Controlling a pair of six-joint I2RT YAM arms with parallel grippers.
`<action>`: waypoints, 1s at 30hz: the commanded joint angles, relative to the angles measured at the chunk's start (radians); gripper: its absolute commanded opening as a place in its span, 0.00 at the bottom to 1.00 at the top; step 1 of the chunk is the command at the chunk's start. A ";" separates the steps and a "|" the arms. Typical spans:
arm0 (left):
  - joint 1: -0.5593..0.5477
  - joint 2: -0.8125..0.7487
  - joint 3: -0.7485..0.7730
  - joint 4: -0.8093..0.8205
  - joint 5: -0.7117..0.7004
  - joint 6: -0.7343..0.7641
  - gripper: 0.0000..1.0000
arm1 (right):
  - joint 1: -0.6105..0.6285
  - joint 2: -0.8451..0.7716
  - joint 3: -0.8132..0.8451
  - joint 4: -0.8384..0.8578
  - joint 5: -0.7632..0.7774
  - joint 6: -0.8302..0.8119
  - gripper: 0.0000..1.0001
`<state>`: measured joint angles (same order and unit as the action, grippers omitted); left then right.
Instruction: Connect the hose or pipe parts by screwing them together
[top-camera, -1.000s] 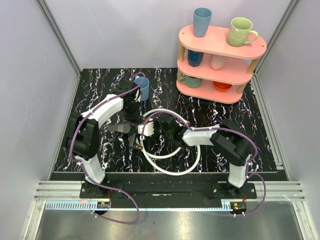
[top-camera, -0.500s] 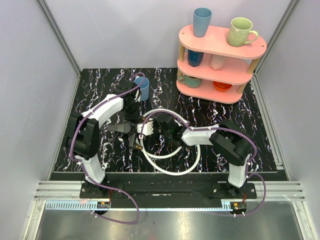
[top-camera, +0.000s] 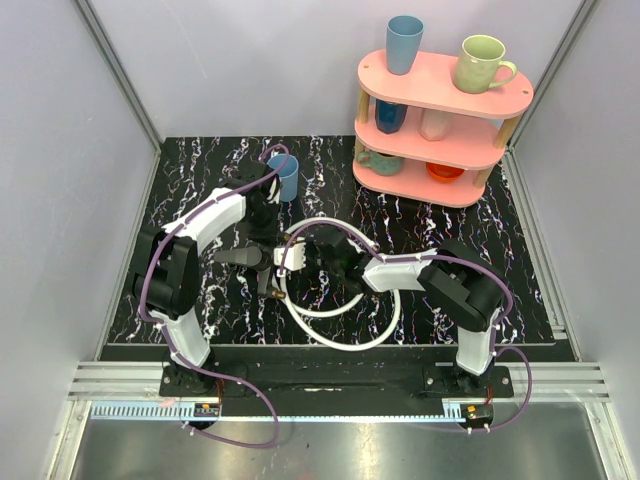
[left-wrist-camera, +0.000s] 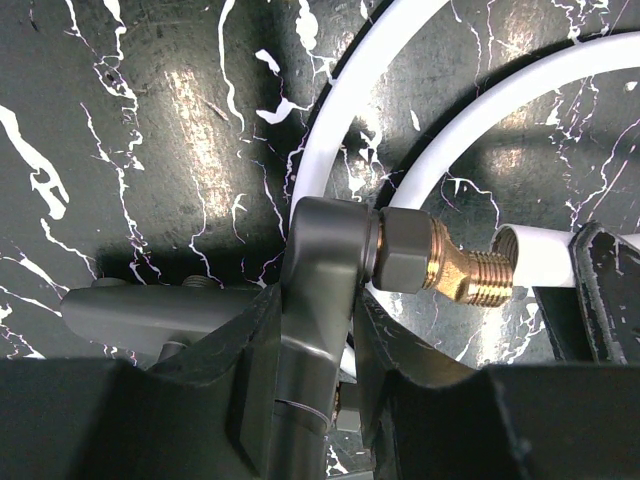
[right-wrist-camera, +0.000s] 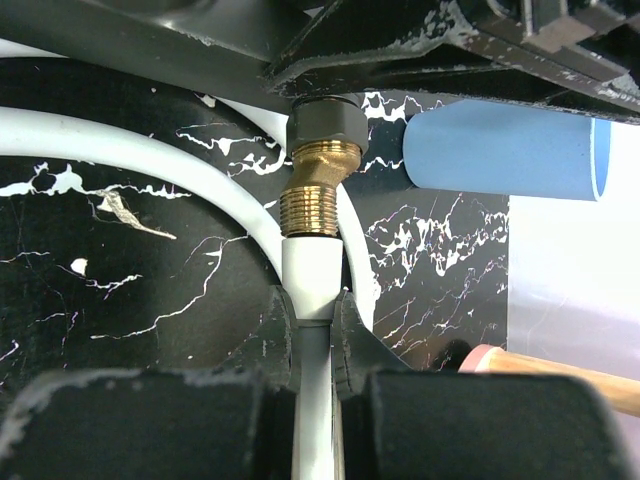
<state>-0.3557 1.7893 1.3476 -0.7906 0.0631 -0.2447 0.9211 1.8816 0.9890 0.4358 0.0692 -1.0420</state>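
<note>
My left gripper (left-wrist-camera: 318, 330) is shut on a grey metal fitting (left-wrist-camera: 322, 250). A hex nut and a brass threaded elbow (left-wrist-camera: 468, 272) stick out of it to the right. The white hose end (left-wrist-camera: 532, 256) sits just off the brass thread. In the right wrist view my right gripper (right-wrist-camera: 313, 320) is shut on that white hose end (right-wrist-camera: 312, 265), which butts against the brass thread (right-wrist-camera: 316, 200). Seen from above, both grippers meet mid-table, left gripper (top-camera: 266, 262) and right gripper (top-camera: 300, 256). The white hose loops (top-camera: 345, 338) curl on the black marble table (top-camera: 200, 190) below them.
A blue cup (top-camera: 288, 178) stands just behind the left arm and lies close to the fitting in the right wrist view, blue cup (right-wrist-camera: 500, 150). A pink three-tier shelf (top-camera: 440, 95) with mugs fills the back right. Grey walls close in both sides.
The right arm has edged slightly towards the left gripper, keeping the hose end at the brass thread. The left arm has not moved.
</note>
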 joint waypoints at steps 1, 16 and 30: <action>0.000 0.010 -0.005 0.027 0.090 -0.038 0.00 | 0.019 0.008 0.017 0.098 -0.011 0.025 0.00; 0.000 0.015 -0.004 0.024 0.110 -0.005 0.00 | 0.018 -0.007 -0.003 0.110 -0.039 0.036 0.00; -0.002 0.016 -0.005 0.024 0.129 0.010 0.00 | 0.016 -0.009 -0.016 0.139 -0.046 0.034 0.00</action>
<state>-0.3531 1.7977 1.3476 -0.7837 0.0765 -0.2276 0.9211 1.8847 0.9623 0.4850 0.0605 -1.0237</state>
